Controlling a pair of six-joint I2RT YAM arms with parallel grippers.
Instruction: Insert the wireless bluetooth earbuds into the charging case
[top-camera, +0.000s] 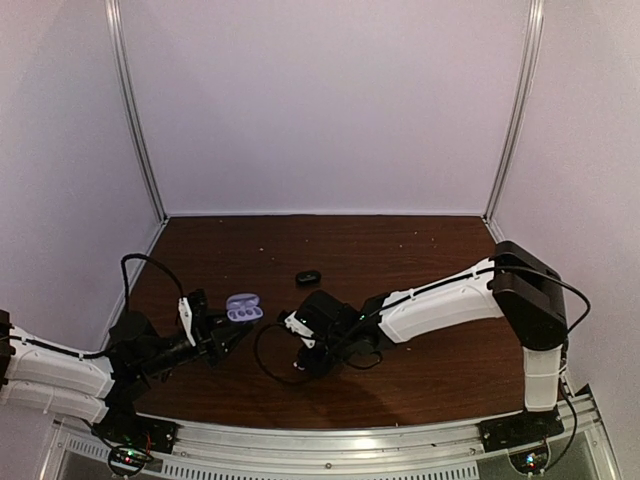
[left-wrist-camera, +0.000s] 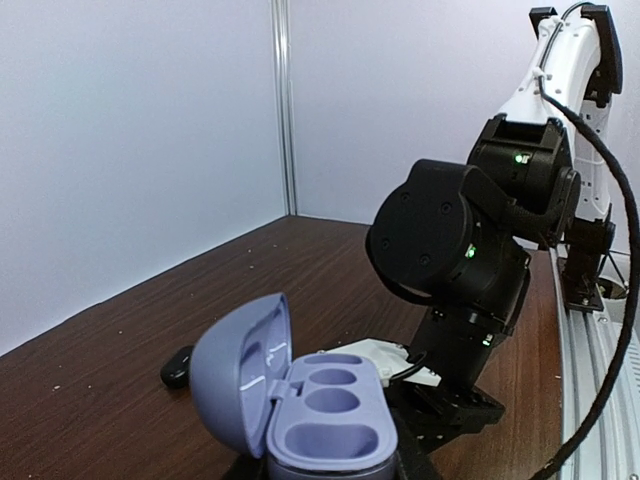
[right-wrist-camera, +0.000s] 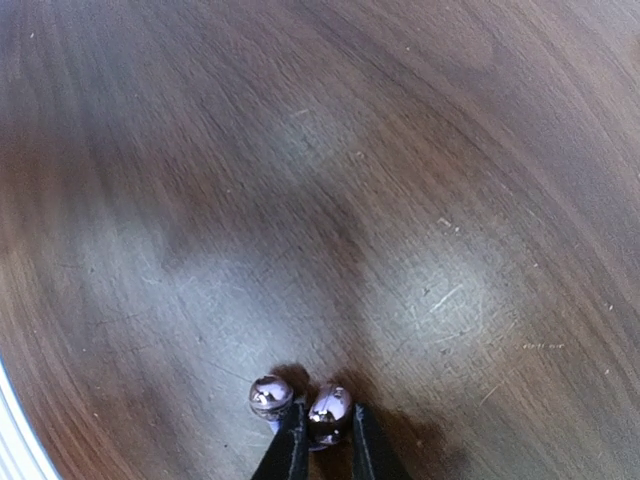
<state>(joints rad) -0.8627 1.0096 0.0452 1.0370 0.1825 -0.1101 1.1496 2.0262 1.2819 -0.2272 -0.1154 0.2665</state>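
My left gripper (top-camera: 228, 333) is shut on the charging case (top-camera: 243, 307) and holds it well above the table. In the left wrist view the case (left-wrist-camera: 335, 415) is open, its lid up on the left, and its lavender wells are empty. My right gripper (right-wrist-camera: 327, 425) is down at the table, its two dark fingers shut on one glossy pale-purple earbud (right-wrist-camera: 331, 412). The second earbud (right-wrist-camera: 270, 395) lies on the wood, touching the outside of the left finger. In the top view the right gripper (top-camera: 303, 350) is to the right of the case; the earbuds are hidden there.
A small black oval object (top-camera: 308, 277) lies on the brown wooden table (top-camera: 420, 260) behind the grippers; it also shows in the left wrist view (left-wrist-camera: 177, 366). White walls enclose the table on three sides. The right arm's wrist (left-wrist-camera: 450, 250) is close to the right of the case.
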